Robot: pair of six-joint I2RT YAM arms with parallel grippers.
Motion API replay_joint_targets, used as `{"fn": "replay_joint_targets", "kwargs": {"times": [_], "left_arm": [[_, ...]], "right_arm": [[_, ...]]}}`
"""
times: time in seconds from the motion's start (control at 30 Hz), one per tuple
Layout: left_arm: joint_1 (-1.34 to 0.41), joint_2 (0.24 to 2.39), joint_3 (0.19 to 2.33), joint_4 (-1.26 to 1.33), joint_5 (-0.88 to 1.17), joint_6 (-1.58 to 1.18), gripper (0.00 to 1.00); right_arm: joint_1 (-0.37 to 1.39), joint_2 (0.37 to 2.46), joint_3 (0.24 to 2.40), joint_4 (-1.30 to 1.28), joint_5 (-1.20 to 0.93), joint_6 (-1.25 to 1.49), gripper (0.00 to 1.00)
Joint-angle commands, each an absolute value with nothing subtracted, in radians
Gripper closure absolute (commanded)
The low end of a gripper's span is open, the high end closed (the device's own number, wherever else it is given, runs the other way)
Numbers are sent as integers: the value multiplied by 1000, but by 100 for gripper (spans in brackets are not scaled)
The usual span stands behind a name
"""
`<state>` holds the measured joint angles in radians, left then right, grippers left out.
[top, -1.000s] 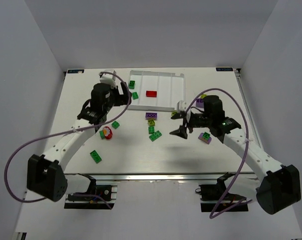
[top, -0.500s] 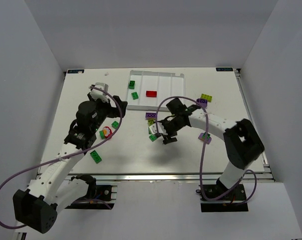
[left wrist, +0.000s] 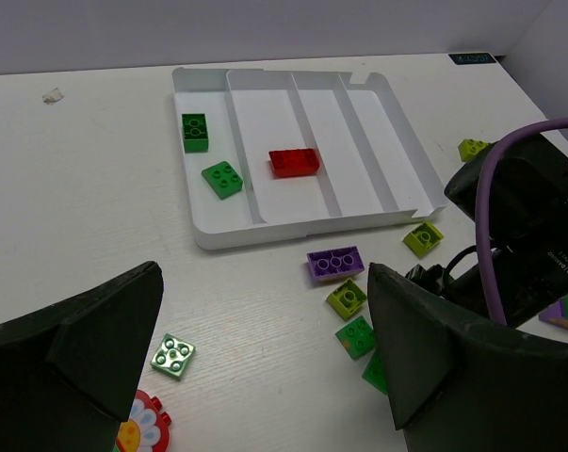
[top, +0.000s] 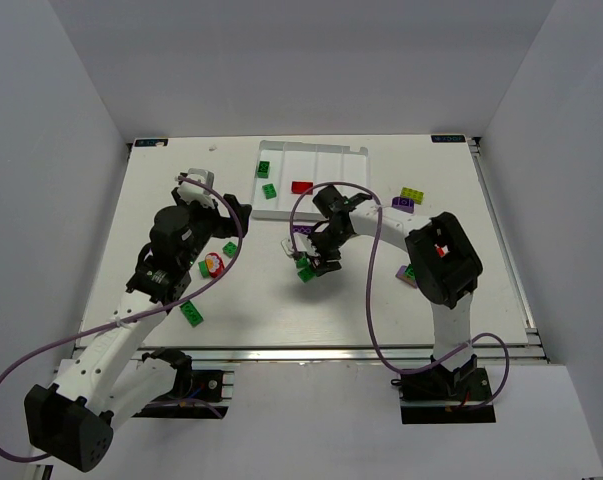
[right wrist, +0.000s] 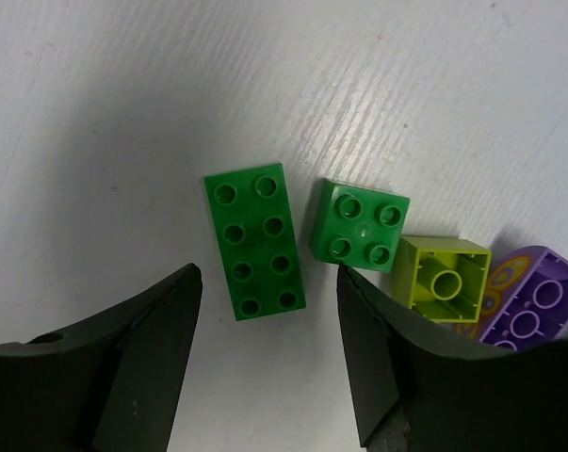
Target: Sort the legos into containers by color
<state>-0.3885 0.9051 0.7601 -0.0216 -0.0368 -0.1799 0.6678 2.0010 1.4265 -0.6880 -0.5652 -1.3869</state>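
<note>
Right wrist view: the right gripper (right wrist: pixel 265 306) is part open over the long green brick (right wrist: pixel 255 240), mid-table near the tray (left wrist: pixel 302 229). It should drop straight down and pinch the long sides. The left gripper (left wrist: pixel 265 320) hangs spread.

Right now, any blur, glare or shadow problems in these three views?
Top view: even light, only faint shadows on the table, nothing blurred. Left wrist: tray sharp, the dark left fingers up close are soft, slight glare on the shiny green brick. Right wrist: long green brick crisp, right fingers dark and out of focus.
</note>
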Motion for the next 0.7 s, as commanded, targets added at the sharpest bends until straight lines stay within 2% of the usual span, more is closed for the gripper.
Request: {"fn": "replay_joint_targets", "kwargs": {"times": [0.0, 0.4, 0.67], "left_arm": [[-388, 897, 755, -8, -29, -170, 2], [-388, 913, 753, -6, -11, -170, 2], [-388, 919, 752, -8, -2, -173, 2]], "right_arm": [[661, 2002, 1433, -726, -561, -1381, 36], [649, 2043, 1448, -712, -542, -1344, 36], [647, 2063, 1457, -727, -535, -1341, 43]]}}
